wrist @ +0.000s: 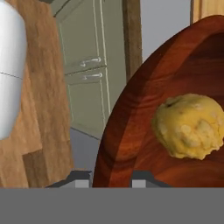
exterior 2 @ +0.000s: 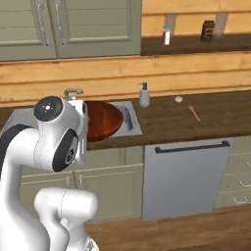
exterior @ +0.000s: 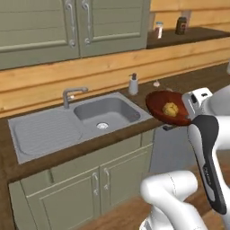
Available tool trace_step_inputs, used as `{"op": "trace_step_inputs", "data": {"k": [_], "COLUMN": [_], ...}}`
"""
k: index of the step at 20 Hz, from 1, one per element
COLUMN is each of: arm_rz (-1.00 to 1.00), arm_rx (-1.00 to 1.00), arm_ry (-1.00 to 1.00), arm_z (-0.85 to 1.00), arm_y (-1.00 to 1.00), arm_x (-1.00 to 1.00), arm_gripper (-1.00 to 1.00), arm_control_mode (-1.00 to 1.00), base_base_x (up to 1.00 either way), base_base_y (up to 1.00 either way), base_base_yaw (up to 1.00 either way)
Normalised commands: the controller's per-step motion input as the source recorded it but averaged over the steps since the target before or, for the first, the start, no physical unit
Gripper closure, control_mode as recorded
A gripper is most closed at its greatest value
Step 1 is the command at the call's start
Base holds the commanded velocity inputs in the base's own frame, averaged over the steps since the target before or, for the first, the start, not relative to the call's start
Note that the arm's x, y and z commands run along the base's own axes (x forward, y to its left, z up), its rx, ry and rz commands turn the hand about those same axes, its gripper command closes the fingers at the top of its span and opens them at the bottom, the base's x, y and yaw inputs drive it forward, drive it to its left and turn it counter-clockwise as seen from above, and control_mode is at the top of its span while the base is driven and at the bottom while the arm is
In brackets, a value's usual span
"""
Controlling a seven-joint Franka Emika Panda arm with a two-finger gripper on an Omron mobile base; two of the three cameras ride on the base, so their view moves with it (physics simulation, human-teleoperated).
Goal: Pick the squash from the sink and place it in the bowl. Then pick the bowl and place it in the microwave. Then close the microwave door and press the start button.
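Above counter edge, right of sink (exterior: 54, 130): gripper (wrist: 111, 177) clamping rim of bowl (exterior: 159, 105), carrying it tilted; squash (exterior: 170, 109) riding inside, at one o'clock from fingertips.

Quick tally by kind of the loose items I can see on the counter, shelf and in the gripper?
Bowl, squash inside, held up at its rim: 1
Squash: 1
Soap dispenser: 1
Shelf containers, white and dark: 2
Wooden stick on the counter: 1
Small white item on the counter: 1
Total: 7
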Motion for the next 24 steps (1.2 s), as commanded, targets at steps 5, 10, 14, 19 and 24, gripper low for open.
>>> {"op": "trace_step_inputs", "data": {"k": [5,10,14,19,24], "arm_rz": [0.0,0.0,0.0,0.0,0.0], "arm_rx": [0.0,0.0,0.0,0.0,0.0], "arm_ry": [0.0,0.0,0.0,0.0,0.0], "arm_z": [0.0,0.0,0.0,0.0,0.0], "arm_y": [0.0,0.0,0.0,0.0,0.0], "arm_x": [0.0,0.0,0.0,0.0,0.0], "arm_gripper": [1.0,1.0,1.0,1.0,1.0], "arm_control_mode": [1.0,1.0,1.0,1.0,1.0], "base_base_x": [0.0,0.0,0.0,0.0,0.0], "base_base_y": [0.0,0.0,0.01,0.02,0.06], "base_base_yaw": [-1.0,-1.0,-1.0,-1.0,-1.0]}}
